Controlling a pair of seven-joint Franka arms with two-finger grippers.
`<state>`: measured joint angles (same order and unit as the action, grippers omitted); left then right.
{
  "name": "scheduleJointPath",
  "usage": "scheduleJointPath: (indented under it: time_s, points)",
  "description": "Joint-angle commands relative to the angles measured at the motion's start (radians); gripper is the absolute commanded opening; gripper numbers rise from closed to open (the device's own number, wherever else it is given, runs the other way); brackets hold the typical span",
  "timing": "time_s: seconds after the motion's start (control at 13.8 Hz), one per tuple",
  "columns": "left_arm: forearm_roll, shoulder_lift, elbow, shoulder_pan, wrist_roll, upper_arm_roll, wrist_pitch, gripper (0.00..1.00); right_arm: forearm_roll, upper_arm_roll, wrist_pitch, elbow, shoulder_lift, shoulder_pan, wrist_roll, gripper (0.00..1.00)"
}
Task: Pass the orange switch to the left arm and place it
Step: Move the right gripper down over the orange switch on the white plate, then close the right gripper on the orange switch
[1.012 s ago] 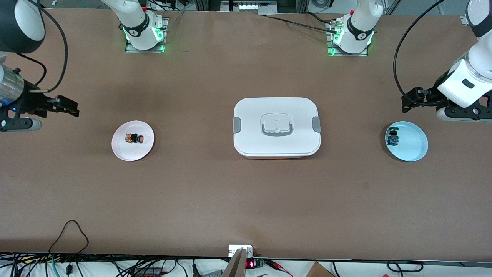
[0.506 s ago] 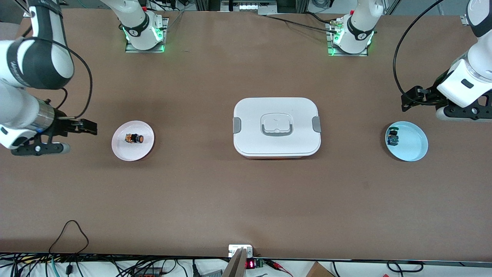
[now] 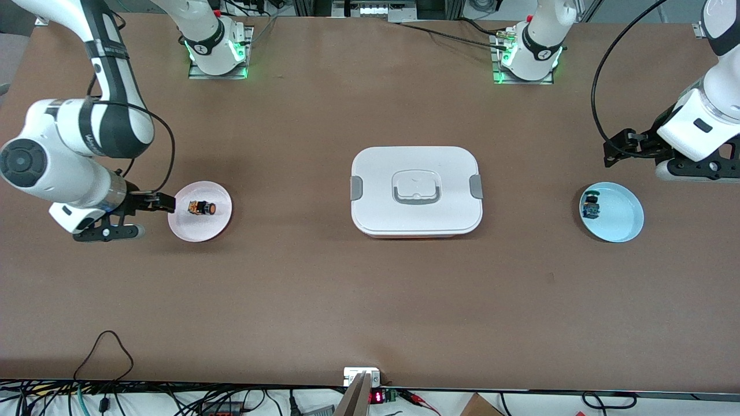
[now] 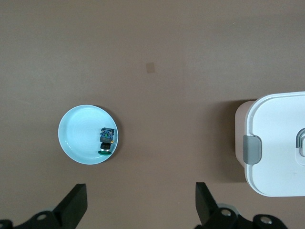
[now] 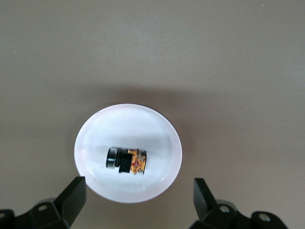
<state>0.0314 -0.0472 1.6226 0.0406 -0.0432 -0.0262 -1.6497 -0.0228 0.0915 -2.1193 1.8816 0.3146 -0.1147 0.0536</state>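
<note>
The orange switch (image 3: 202, 207) lies on its side on a small pinkish-white plate (image 3: 196, 229) toward the right arm's end of the table. My right gripper (image 3: 163, 203) hangs open over that plate's outer edge. In the right wrist view the orange switch (image 5: 127, 161) sits on the plate (image 5: 143, 124) just ahead of the open right gripper (image 5: 138, 195), with nothing between the fingers. The white box (image 3: 416, 190) stands shut at the table's middle. My left gripper (image 3: 614, 152) is open and empty, waiting over bare table beside a light blue plate (image 3: 624, 222).
A blue-bodied, green-capped switch (image 3: 590, 206) lies on the light blue plate. The left wrist view shows that plate (image 4: 78, 138), the switch (image 4: 106, 140), the box's clip end (image 4: 274, 143) and the open left gripper (image 4: 140, 200). Cables run along the table's near edge.
The right arm swung in from the table's end toward the pinkish plate and lowered; its gripper now sits at the plate's edge. The left arm has not moved.
</note>
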Motion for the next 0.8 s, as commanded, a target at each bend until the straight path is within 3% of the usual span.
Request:
scheduleJointPath:
  time_s: [0.0, 0.36, 0.72]
  points:
    - [0.019, 0.016, 0.003, 0.002, 0.011, 0.002, 0.011, 1.0, 0.006, -0.003, -0.14, 0.125, -0.019, -0.002, -0.007, 1.0]
    - [0.019, 0.016, 0.003, 0.002, 0.009, 0.002, 0.013, 1.0, 0.006, -0.009, -0.335, 0.258, 0.04, -0.006, -0.096, 1.0]
    - [0.019, 0.016, 0.003, 0.002, 0.009, 0.002, 0.013, 1.0, 0.009, -0.012, -0.381, 0.263, 0.09, -0.022, -0.13, 1.0]
